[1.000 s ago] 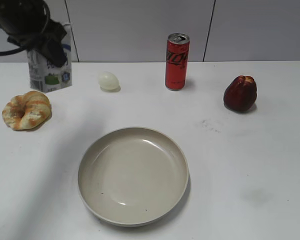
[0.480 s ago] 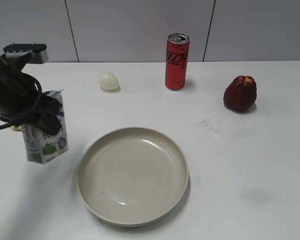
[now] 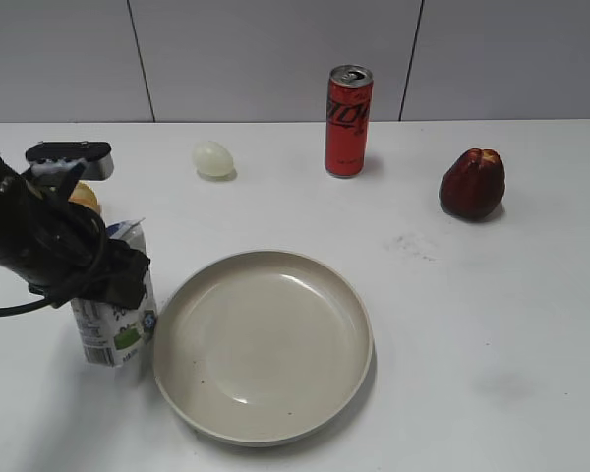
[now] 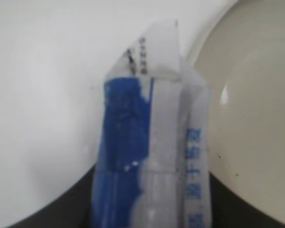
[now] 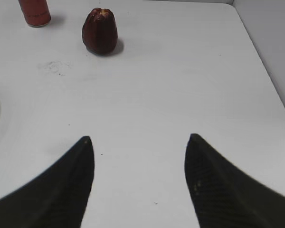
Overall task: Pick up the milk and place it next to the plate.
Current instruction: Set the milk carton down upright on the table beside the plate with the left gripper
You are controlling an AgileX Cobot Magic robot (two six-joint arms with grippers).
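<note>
The left gripper [image 3: 113,280] clamps the milk carton [image 3: 118,329] just left of the beige plate [image 3: 264,344]. The right gripper [image 5: 138,142] hangs wide open, holding nothing.

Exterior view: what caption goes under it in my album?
Left gripper holds the milk beside the plate.

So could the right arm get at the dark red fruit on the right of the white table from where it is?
Probably yes: the right gripper is open and holds nothing, and only bare white table lies between it and the dark red fruit, which stands apart from the red can.
</note>
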